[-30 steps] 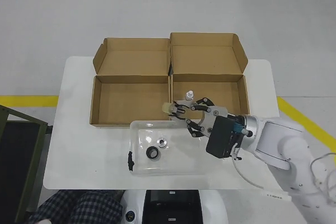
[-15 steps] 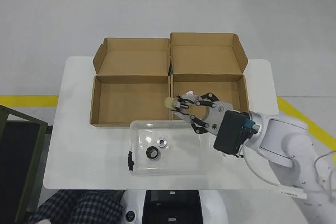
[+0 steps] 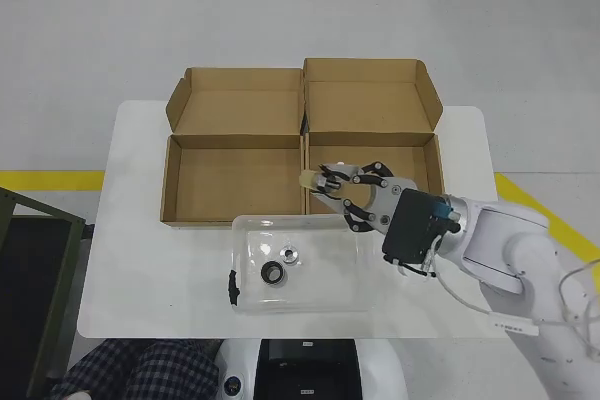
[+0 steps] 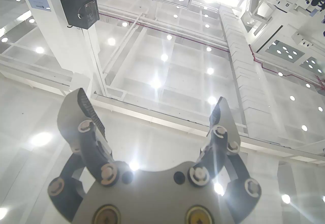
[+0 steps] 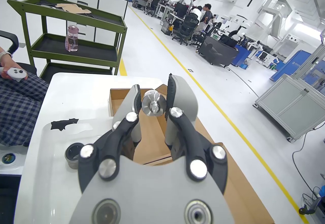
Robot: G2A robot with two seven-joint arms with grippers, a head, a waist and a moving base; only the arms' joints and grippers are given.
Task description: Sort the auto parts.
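Right gripper (image 5: 153,93) level, around metal part (image 5: 151,107)

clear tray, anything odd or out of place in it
A ragged black scrap lies at the clear plastic tray's edge, looking torn; the dark ring-shaped part and small silver part inside sit normally.

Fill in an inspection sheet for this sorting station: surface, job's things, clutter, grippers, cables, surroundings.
Surface: white table, carrying boxes and tray.
Job's things: left box and right box, open; clear tray holding a black ring and a small silver part; metal part held near the boxes' shared wall.
Clutter: black scrap on the tray's rim.
Grippers: right gripper, jaws shut on the metal part; left gripper, jaws open, empty, facing the ceiling.
Cables: white cable along the right arm.
Surroundings: green cart, yellow floor line.
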